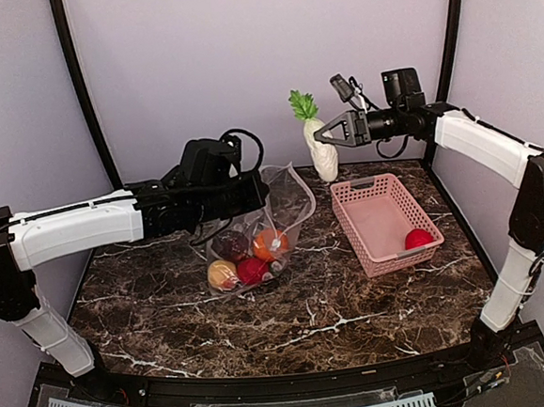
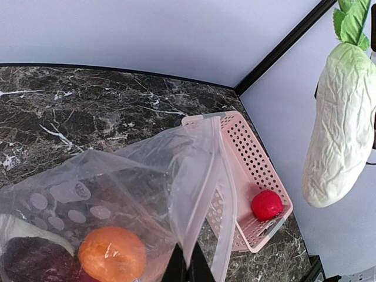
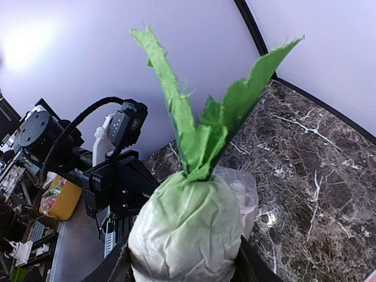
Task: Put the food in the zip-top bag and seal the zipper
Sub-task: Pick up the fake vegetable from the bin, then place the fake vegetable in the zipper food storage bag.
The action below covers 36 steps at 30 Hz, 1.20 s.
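The zip-top bag (image 1: 272,224) lies on the marble table with its mouth lifted. Inside it are a dark maroon piece (image 1: 230,244), an orange one (image 1: 269,244), a yellowish one (image 1: 222,273) and a red one (image 1: 252,270). My left gripper (image 1: 260,194) is shut on the bag's upper edge (image 2: 189,194), beside the zipper strip (image 2: 230,194); the orange piece (image 2: 111,254) shows below. My right gripper (image 1: 326,134) is shut on a white radish with green leaves (image 1: 323,157), held in the air right of the bag's mouth. The radish (image 3: 187,235) fills the right wrist view between the fingers (image 3: 111,267).
A pink slotted basket (image 1: 360,190) stands right of the bag with one red ball (image 1: 418,239) in its near corner; it also shows in the left wrist view (image 2: 252,158). Purple walls with black corner posts close the back and sides.
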{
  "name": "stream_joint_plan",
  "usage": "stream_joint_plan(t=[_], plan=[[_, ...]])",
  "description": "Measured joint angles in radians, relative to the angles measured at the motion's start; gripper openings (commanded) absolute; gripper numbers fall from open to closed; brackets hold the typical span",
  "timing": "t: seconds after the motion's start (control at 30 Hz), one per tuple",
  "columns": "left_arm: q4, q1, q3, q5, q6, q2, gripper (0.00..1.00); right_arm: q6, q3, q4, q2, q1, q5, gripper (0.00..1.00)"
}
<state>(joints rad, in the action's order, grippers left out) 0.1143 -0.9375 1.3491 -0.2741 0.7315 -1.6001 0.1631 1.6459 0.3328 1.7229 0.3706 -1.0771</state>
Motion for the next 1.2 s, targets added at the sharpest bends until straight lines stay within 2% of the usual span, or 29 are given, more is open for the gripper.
stream_joint_plan(t=[0.23,0.47,0.77,0.87,0.93,1.03,1.2], plan=[[-0.064,0.003,-0.006,0.062,-0.005,0.000,0.01,0.062,-0.008,-0.108,0.017,0.083,0.020,0.09],[-0.108,0.005,-0.003,0.076,0.019,0.000,0.01,0.058,-0.021,-0.127,0.046,0.149,0.068,0.10],[-0.229,0.019,-0.011,0.118,0.127,0.003,0.01,0.016,-0.063,-0.131,0.046,0.179,0.167,0.22],[-0.265,0.024,-0.032,0.129,0.155,0.016,0.01,-0.006,-0.066,-0.128,0.046,0.191,0.204,0.31],[-0.280,0.026,-0.044,0.133,0.168,0.025,0.01,-0.023,-0.066,-0.126,0.046,0.198,0.224,0.43],[-0.293,0.033,-0.068,0.132,0.178,0.042,0.01,-0.051,-0.066,-0.112,0.046,0.206,0.247,0.55],[-0.309,0.045,-0.111,0.124,0.190,0.077,0.01,-0.101,-0.035,-0.045,0.046,0.216,0.269,0.69]])
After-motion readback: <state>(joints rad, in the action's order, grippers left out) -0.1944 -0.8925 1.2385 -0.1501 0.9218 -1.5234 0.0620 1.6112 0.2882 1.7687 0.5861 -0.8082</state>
